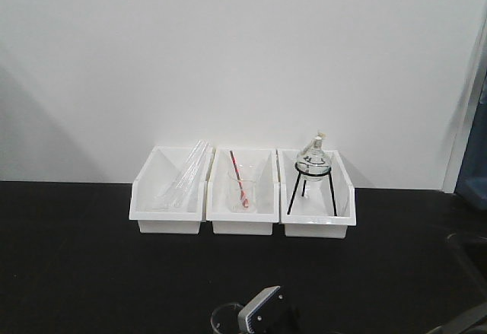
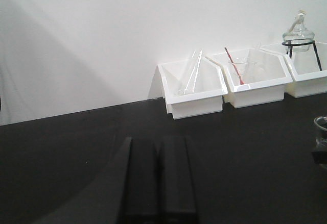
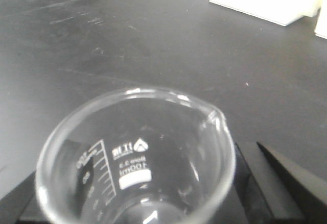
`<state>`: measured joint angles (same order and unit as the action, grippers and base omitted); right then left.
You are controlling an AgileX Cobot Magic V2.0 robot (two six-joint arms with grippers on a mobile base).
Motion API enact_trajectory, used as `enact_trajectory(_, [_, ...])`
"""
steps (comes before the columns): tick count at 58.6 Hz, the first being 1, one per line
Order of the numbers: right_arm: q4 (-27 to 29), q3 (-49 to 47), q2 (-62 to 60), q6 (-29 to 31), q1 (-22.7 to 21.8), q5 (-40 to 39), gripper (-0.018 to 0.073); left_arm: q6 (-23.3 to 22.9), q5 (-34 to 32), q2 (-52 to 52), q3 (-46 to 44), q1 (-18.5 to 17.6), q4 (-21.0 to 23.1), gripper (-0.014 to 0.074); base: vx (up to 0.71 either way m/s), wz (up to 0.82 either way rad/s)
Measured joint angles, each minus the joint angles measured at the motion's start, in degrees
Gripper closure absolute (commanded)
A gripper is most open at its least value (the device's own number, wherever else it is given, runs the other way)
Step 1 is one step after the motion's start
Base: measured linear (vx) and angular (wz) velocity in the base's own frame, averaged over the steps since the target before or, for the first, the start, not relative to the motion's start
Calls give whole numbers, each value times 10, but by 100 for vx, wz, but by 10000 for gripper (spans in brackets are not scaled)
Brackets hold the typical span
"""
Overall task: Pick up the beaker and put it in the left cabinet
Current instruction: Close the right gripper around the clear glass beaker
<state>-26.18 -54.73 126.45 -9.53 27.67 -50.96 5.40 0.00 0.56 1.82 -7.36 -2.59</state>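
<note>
The beaker (image 3: 135,157) is clear glass with white scale marks and a pouring lip. It fills the right wrist view, sitting between the black fingers (image 3: 250,183) of my right gripper (image 3: 135,191), which is closed on it just above the black counter. In the front view the beaker's rim (image 1: 225,320) and the right gripper (image 1: 260,311) show at the bottom edge. The beaker also shows at the right edge of the left wrist view (image 2: 321,127). My left gripper (image 2: 158,150) is shut and empty over the counter. The left cabinet is out of view.
Three white bins stand against the white wall: the left one (image 1: 169,197) holds glass tubes, the middle one a beaker with a red rod (image 1: 240,189), the right one a round flask on a black tripod (image 1: 313,168). A blue-fronted unit (image 1: 473,186) stands at far right.
</note>
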Motion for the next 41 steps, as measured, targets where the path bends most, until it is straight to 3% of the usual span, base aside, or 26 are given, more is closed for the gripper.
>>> enact_trajectory(11, [-2, -11, 7, -3, 0, 8, 68, 0, 0, 0, 0, 0, 0, 595, 0, 0])
enact_trajectory(21, [-8, -12, 5, -29, 0, 17, 258, 0, 0, 0, 0, 0, 0, 595, 0, 0])
enact_trajectory(29, [-65, -12, -25, -72, 0, 60, 387, 0, 0, 0, 0, 0, 0, 595, 0, 0])
enact_trajectory(41, [-135, -12, -137, -128, 1, 126, 479, 0, 0, 0, 0, 0, 0, 595, 0, 0])
